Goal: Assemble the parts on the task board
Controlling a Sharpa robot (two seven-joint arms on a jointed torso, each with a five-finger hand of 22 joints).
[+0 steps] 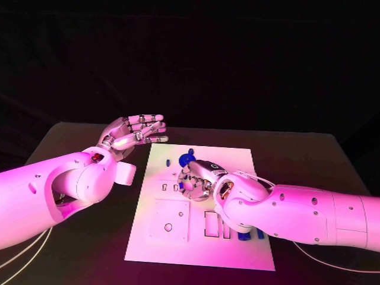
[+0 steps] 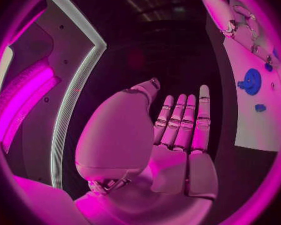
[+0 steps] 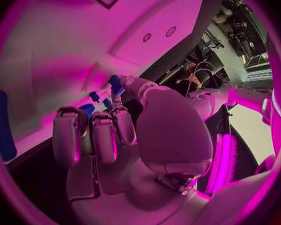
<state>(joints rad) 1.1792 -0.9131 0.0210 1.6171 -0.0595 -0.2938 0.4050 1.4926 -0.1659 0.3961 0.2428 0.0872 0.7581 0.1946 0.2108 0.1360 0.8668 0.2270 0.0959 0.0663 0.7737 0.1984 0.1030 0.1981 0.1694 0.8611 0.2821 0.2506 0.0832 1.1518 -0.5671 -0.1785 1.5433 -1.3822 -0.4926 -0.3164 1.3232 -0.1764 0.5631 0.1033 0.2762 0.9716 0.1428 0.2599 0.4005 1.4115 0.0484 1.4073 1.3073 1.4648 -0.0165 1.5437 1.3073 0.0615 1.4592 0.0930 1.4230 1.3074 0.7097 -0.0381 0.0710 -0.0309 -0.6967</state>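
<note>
Right silver hand over flat white task board, fingers curled; grip on small blue part uncertain. Left silver hand raised, fingers spread, empty; its wrist view shows round blue disc.

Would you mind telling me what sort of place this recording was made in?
Probably a robotics lab test bench: a white task board with small blue parts lies on a black table, the right hand working over it.

one task board, two hands
</note>
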